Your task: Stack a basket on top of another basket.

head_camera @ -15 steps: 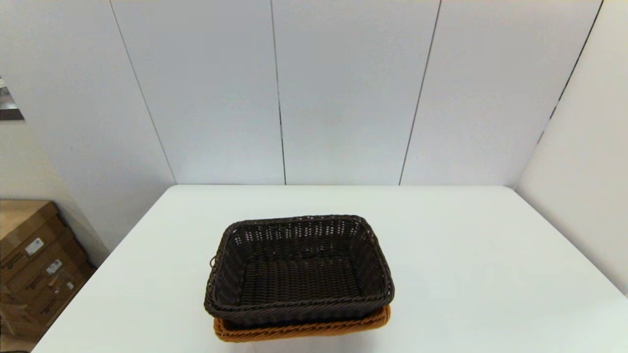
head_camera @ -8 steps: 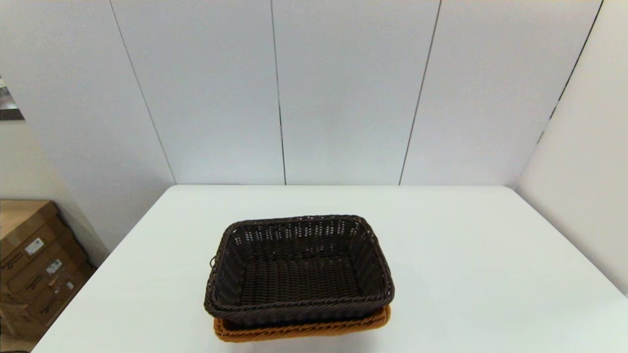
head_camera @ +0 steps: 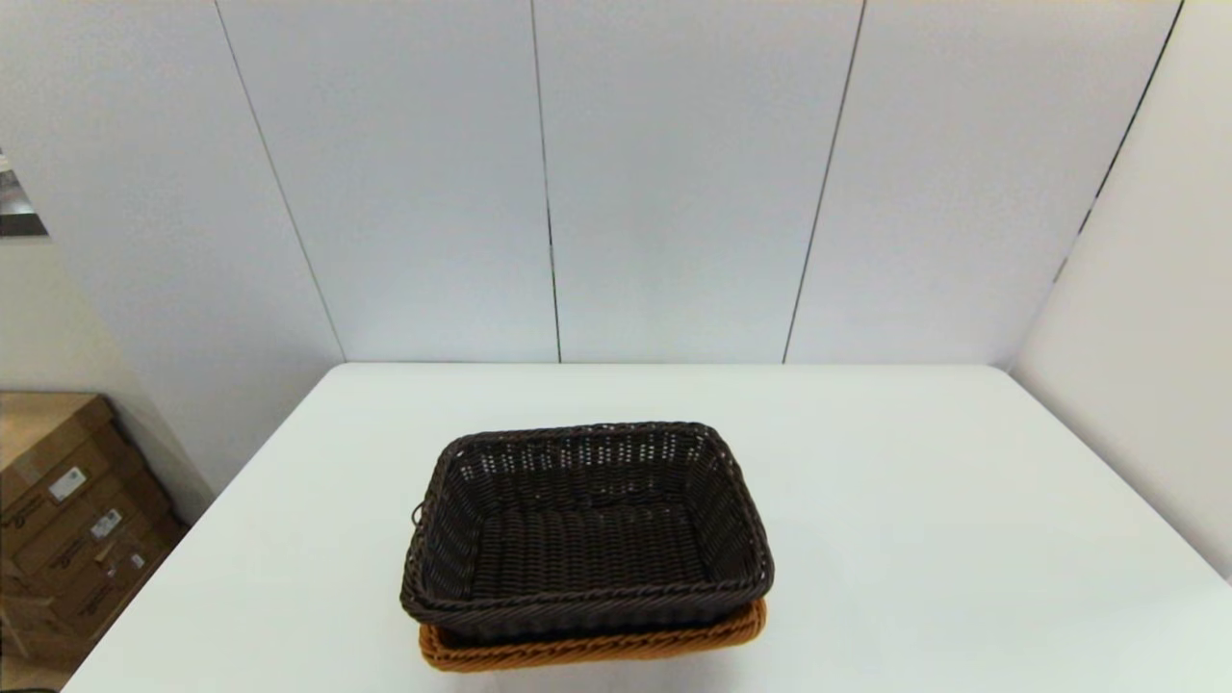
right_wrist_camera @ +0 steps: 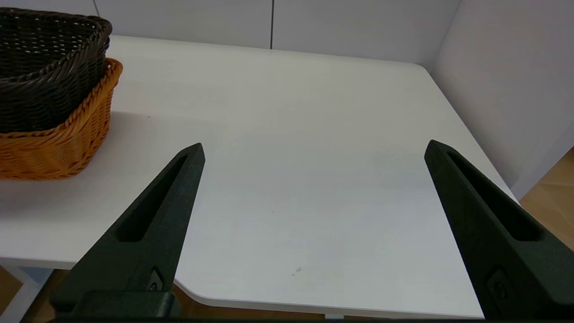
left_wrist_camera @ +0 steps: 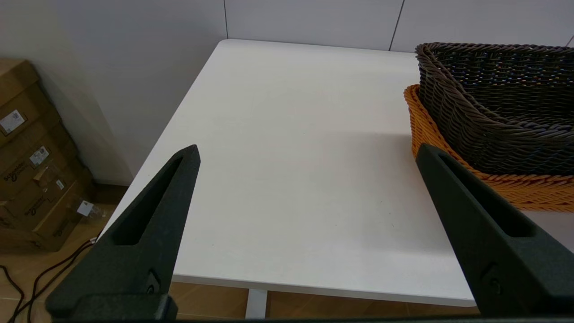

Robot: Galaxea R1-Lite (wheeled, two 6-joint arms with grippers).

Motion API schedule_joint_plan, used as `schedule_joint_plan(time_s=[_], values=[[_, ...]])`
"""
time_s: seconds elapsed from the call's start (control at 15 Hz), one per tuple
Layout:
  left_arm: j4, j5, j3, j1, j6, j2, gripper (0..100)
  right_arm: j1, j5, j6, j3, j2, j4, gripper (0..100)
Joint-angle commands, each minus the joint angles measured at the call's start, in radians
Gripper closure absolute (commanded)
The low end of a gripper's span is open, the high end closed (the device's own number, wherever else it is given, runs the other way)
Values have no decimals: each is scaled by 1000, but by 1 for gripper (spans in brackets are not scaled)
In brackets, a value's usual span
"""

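STEP: done, dark basket [head_camera: 587,529] nested in orange basket [head_camera: 592,647], counter [head_camera: 914,500] 6 o'clock | left gripper [left_wrist_camera: 307,152], right gripper [right_wrist_camera: 314,150]: fingers wide, empty, parked | NEXT: none

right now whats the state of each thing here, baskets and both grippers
dark brown basket: nested in the orange one, upright, empty
orange basket: on the table, underneath, upright
left gripper: open, holding nothing, back at the table's near left edge
right gripper: open, holding nothing, back at the near right edge
white table: bears the stack
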Motion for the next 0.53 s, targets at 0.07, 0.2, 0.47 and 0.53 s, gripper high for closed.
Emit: schedule_joint_plan(time_s=[0.07, 0.2, 0.47, 0.53], values=[[1, 0, 0, 0, -1, -2, 0, 0, 1, 12, -1, 0, 1, 0], [1, 0, 0, 0, -1, -2, 0, 0, -1, 30, -1, 0, -1, 0], [1, 0, 0, 0, -1, -2, 0, 0, -2, 36, -1, 0, -1, 0], [1, 0, 0, 0, -1, -2, 0, 0, -2, 36, -1, 0, -1, 0]])
